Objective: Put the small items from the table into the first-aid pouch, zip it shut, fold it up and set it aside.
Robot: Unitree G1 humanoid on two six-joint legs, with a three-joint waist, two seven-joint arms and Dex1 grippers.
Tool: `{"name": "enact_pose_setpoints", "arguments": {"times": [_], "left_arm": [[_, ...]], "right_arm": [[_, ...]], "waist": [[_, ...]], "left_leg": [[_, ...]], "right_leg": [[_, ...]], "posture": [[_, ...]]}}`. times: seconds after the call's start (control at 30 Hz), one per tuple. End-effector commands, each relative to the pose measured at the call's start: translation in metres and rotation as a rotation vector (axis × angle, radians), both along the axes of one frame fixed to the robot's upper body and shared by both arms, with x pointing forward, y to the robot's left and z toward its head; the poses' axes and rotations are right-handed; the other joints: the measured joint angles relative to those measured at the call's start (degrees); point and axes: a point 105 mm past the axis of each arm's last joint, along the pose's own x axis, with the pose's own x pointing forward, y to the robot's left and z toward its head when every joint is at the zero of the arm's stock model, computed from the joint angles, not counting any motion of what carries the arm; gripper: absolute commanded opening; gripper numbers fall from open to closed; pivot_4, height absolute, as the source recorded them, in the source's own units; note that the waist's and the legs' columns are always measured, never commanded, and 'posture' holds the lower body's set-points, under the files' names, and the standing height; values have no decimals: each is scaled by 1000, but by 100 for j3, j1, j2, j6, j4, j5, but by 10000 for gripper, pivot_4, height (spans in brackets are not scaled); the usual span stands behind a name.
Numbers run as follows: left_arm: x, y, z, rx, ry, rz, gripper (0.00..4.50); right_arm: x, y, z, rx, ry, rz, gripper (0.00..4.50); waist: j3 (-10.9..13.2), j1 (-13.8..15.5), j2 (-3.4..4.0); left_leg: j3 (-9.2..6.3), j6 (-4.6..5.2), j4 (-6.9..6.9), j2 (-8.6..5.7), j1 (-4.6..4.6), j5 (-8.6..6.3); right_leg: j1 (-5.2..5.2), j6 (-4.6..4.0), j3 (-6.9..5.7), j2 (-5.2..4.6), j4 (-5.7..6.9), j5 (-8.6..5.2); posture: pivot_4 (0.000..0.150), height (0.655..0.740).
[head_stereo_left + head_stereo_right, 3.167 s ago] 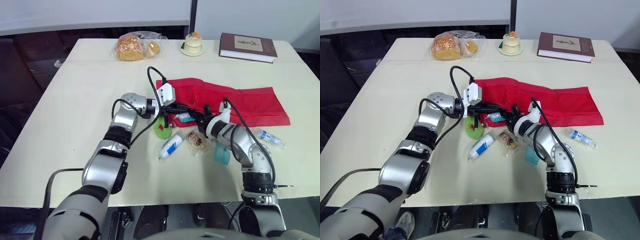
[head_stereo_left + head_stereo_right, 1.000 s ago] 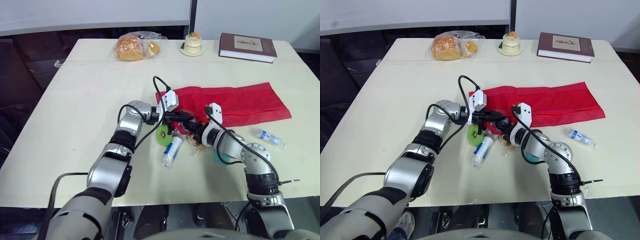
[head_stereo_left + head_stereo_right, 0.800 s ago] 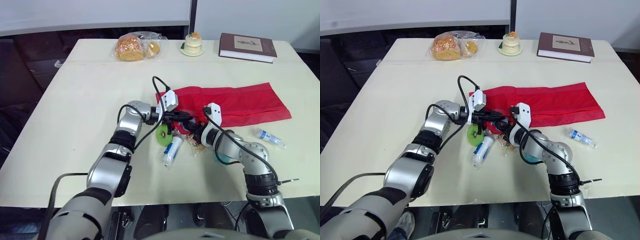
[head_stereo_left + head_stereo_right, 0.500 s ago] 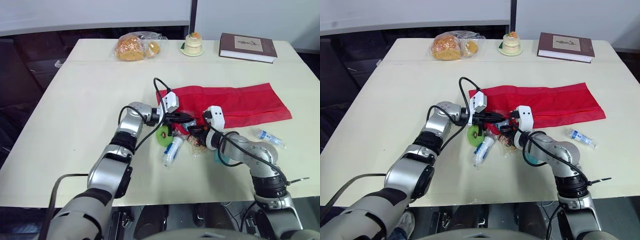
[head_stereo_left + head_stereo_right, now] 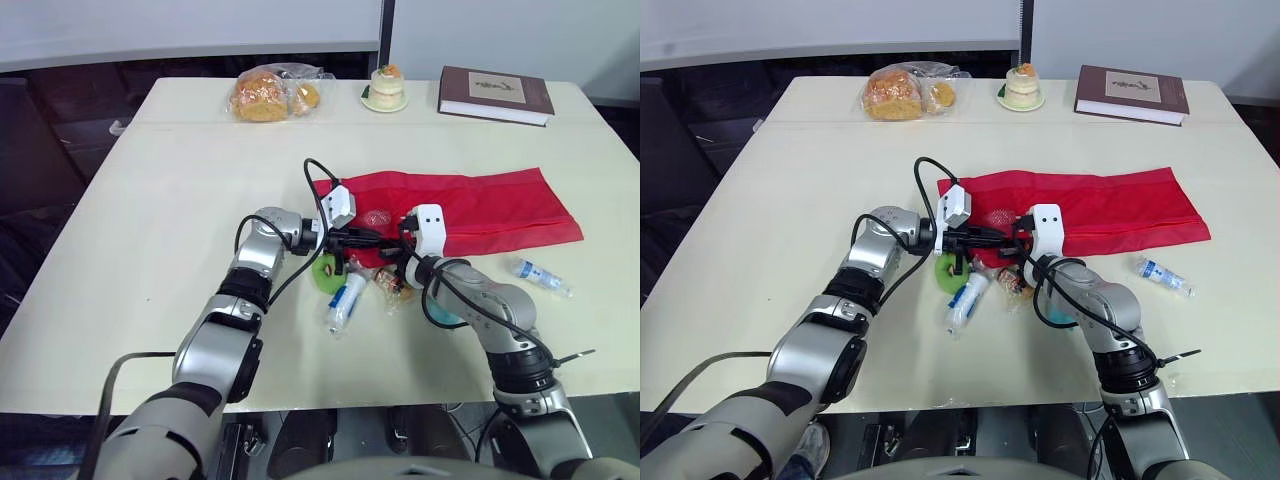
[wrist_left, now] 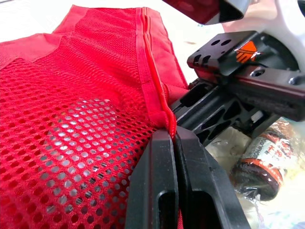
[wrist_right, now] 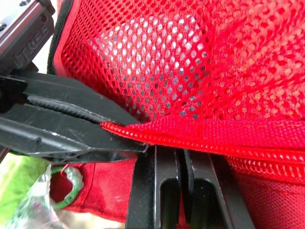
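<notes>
The red mesh first-aid pouch lies spread across the table's middle. My left gripper is shut on its zip edge at the near left corner. My right gripper is shut on the same red edge, right beside the left gripper's fingers. A pale item shows through the mesh. In front of the pouch lie a green packet, a white and blue tube and a snack packet. A teal sachet is partly hidden under my right arm. A small bottle lies to the right.
A bag of bread, a small cake on a plate and a brown book stand along the table's far edge. The bare tabletop stretches to the left.
My right gripper has come down to the pouch's edge and closed on it beside the left gripper. The left gripper has kept its hold.
</notes>
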Motion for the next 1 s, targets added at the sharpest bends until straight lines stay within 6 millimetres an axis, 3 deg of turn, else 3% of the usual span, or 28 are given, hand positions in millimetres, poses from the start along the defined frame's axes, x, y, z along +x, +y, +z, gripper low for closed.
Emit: {"name": "enact_pose_setpoints", "arguments": {"times": [0.03,0.33,0.6,0.73,1.0], "left_arm": [[-15,-9,-12,24,36,-86,0],[-15,-9,-14,28,44,-86,0],[9,8,-3,32,-5,46,0],[25,19,10,9,-56,136,0],[31,41,12,51,-108,178,0]], "right_arm": [[15,-7,37,33,-165,-63,1192],[16,1,44,59,-277,-68,1192],[-10,-10,34,-78,-279,51,1192],[-33,-25,37,-115,-246,130,1192],[-62,-49,62,-69,-351,145,1192]], "waist": [[0,-1,0],[0,-4,0],[0,7,0],[0,4,0],[1,10,0]], "left_leg": [[0,0,0,0,1,0],[0,-1,0,0,1,1],[0,0,0,-4,-2,0],[-6,-1,0,-4,-1,0],[-5,0,0,-4,0,0]], "right_leg": [[0,0,0,0,1,0],[0,0,0,0,1,0],[0,0,0,-2,-4,0],[0,-1,-6,2,-2,-1],[0,0,-5,3,0,0]], "posture": [[1500,7289],[1500,7289],[1500,7289],[1500,7289],[1500,7289]]}}
